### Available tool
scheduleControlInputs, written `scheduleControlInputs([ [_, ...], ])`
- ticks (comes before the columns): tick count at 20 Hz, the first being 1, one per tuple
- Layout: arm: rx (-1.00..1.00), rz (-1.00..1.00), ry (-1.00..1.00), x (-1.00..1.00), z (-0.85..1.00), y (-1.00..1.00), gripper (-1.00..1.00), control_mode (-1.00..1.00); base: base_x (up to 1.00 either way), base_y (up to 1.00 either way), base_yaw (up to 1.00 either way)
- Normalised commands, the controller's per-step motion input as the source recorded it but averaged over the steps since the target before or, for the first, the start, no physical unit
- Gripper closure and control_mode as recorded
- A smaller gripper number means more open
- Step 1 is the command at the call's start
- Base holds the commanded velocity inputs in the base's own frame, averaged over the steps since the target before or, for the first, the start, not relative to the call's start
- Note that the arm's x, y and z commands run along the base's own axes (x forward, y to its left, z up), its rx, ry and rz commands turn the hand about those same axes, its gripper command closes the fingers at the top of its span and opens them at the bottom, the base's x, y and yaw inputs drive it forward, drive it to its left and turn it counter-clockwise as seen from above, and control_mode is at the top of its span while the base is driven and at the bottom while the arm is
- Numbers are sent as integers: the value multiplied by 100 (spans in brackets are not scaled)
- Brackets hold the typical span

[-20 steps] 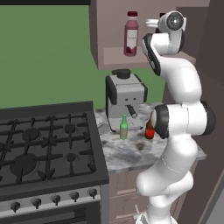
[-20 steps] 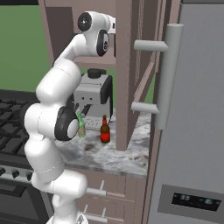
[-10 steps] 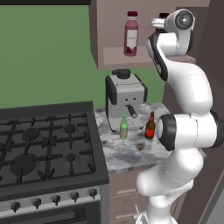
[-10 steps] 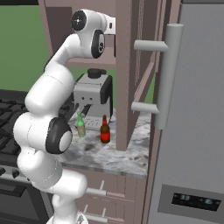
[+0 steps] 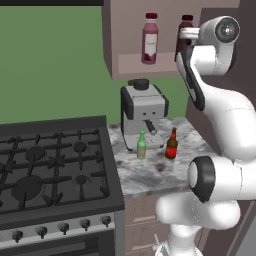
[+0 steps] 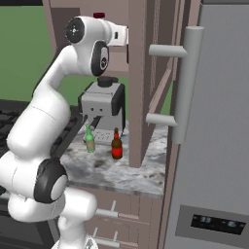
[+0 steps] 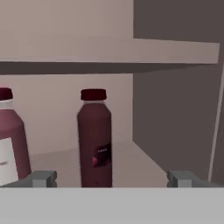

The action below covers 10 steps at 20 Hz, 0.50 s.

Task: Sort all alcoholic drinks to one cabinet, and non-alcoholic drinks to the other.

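Showing small unreadable label: maroon bottle (image 7: 95, 140); pink bottle (image 7: 8, 144) white-labelled

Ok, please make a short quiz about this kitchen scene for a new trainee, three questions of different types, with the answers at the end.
1. True or false: the pink bottle and the maroon bottle both stand in the upper cabinet.
2. Which small bottle on the counter is nearer the stove? A) the brown bottle B) the green bottle
3. Fill in: the gripper, in front of the maroon bottle, is ____ and holds nothing.

Key: 1 true; 2 B; 3 open.
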Motion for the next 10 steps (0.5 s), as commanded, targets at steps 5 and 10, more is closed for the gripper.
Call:
scheduleControlInputs([
  [5, -2, 2, 0, -76, -16, 2, -100, -100, 0, 0, 0],
  [10, -1, 1, 3, -72, -19, 2, -100, -100, 0, 0, 0],
])
